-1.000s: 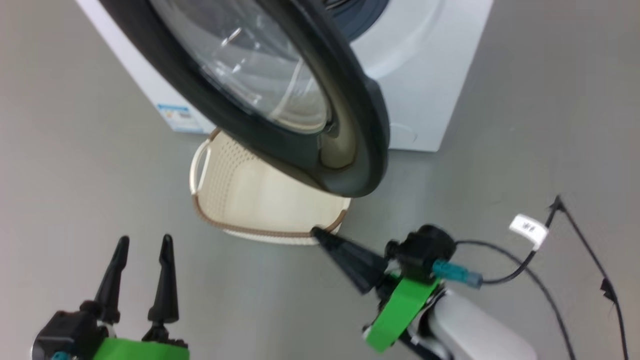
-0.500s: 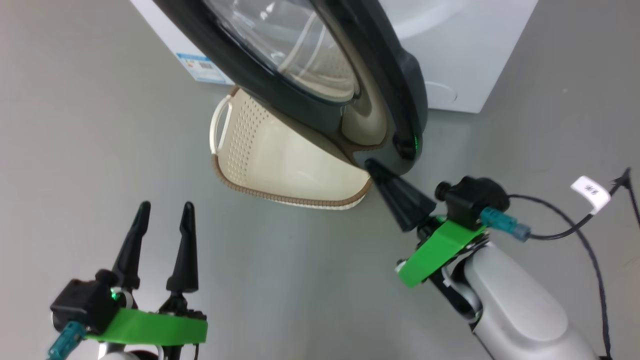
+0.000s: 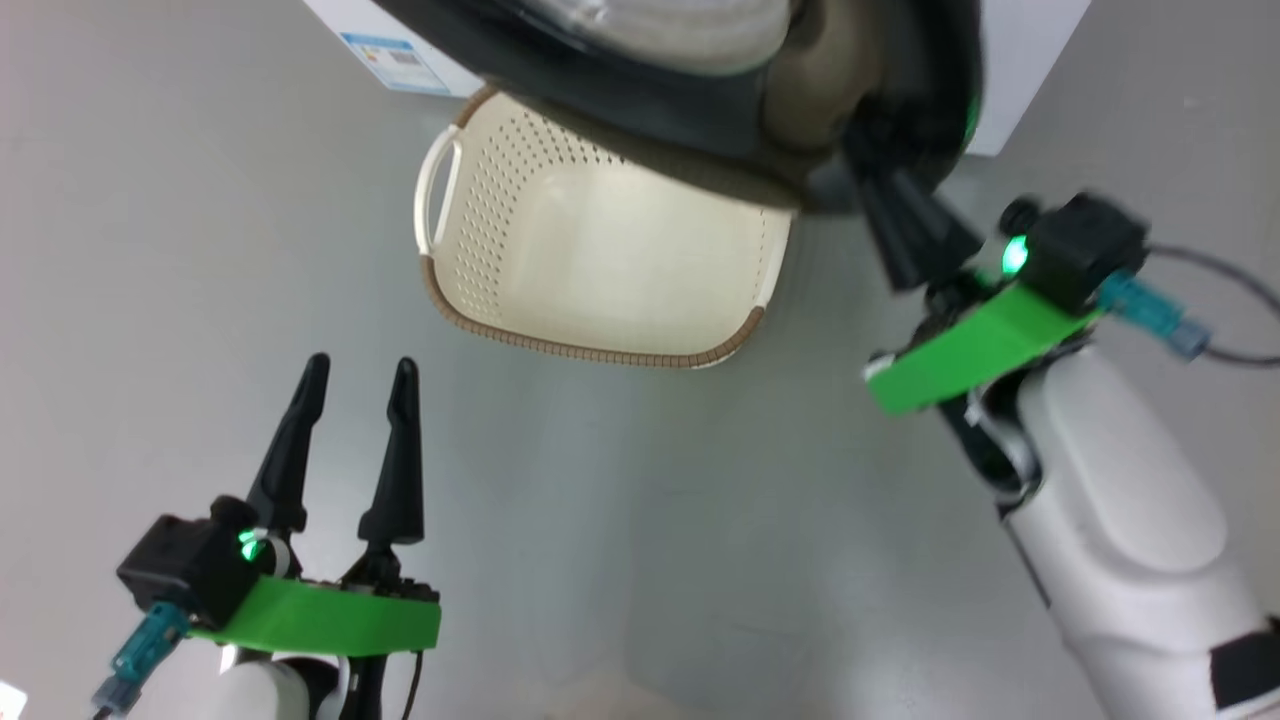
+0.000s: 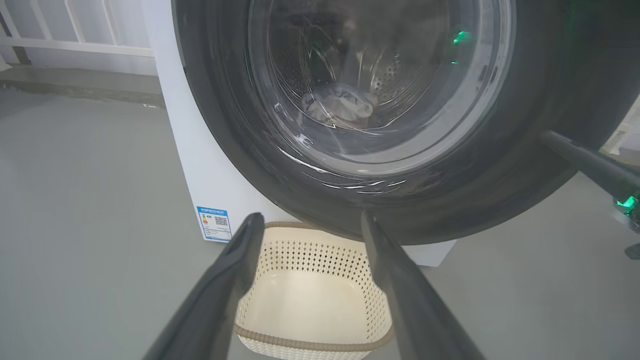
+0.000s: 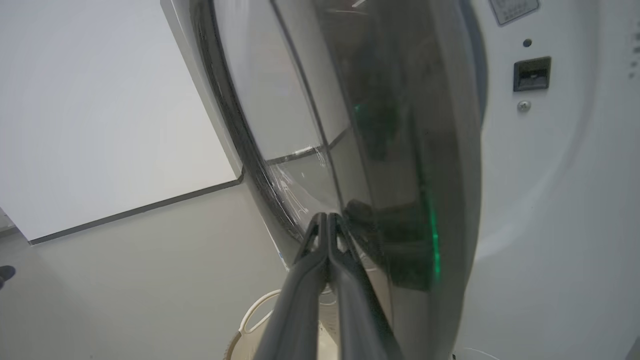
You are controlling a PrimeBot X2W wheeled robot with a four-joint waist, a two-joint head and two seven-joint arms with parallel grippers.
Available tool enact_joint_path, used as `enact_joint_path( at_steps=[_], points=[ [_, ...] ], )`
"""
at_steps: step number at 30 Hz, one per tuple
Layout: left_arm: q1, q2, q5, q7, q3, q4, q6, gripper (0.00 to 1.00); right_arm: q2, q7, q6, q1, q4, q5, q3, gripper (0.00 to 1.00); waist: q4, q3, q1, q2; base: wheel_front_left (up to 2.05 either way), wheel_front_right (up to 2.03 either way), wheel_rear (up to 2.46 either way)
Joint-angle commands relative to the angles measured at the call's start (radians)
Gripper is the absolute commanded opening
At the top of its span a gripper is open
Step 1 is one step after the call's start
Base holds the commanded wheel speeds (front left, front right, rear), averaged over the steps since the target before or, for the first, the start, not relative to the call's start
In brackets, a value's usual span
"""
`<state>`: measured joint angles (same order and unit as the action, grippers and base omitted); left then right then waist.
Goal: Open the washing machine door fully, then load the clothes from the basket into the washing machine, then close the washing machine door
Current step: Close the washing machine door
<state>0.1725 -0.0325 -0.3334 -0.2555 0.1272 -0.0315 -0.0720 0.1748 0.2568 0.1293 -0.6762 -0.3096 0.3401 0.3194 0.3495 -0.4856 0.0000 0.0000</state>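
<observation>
Glossy black plastic rings the large round washing machine door [image 3: 640, 100], and its bulging clear glass centre faces the left wrist view. The door stands partly swung out from the big white front-loading washing machine [image 3: 1020, 60]. In the right wrist view it shows almost edge-on, with a gap between its rim [image 5: 400, 150] and the white front panel [image 5: 550, 200], where a small dark latch socket [image 5: 532, 72] sits.

The right gripper [image 3: 880, 205] has its two long dark fingers pressed together with nothing between them. The joined tips [image 5: 325, 216] sit at the door's outer face near its lower rim, meeting their own reflection, so they appear to touch it.

The left gripper [image 3: 361, 362] has its fingers spread wide and holds nothing. It hangs over the smooth grey floor [image 3: 640, 550], pointing towards the machine, near the basket's closest rim but apart from it.

The small rectangular cream plastic basket [image 3: 590, 352], with perforated sides and a brown woven-look rim, stands on the floor against the foot of the machine, partly under the door. Its bare cream bottom shows between the left fingers [image 4: 240, 260].

Through the door glass a crumpled pale piece of clothes [image 4: 340, 102] lies inside the perforated steel drum; its colours and print are too dim to tell. A blue label sticker [image 4: 215, 222] sits at the lower corner of the machine's front, just beside the basket's far rim.
</observation>
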Motion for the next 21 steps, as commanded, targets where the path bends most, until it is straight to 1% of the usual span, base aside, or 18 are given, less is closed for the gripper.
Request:
enact_joint_path(
  at_steps=[1,8,16,21],
  points=[
    [0.02,-0.018,-0.009,-0.006,-0.028,-0.026,0.001,1.0,-0.013,0.005,0.001,-0.021,0.03,-0.009,0.001,0.0,0.0,-0.027,0.0,0.0,0.0,0.0,0.0],
    [0.063,-0.018,-0.029,-0.006,0.005,-0.03,0.002,1.0,0.015,0.005,0.001,-0.16,0.001,-0.03,-0.035,0.0,0.003,-0.093,0.0,0.0,0.0,0.0,0.0],
    [0.124,-0.018,-0.053,-0.006,0.037,-0.04,-0.002,1.0,0.041,0.005,0.001,-0.337,-0.073,-0.043,-0.064,0.0,0.029,-0.175,0.0,0.0,0.0,0.0,0.0],
    [0.153,-0.018,-0.065,-0.006,0.056,-0.045,-0.005,1.0,0.046,0.005,0.001,-0.425,-0.109,-0.056,-0.09,0.0,0.045,-0.212,0.0,0.0,0.0,0.0,0.0]
  ],
)
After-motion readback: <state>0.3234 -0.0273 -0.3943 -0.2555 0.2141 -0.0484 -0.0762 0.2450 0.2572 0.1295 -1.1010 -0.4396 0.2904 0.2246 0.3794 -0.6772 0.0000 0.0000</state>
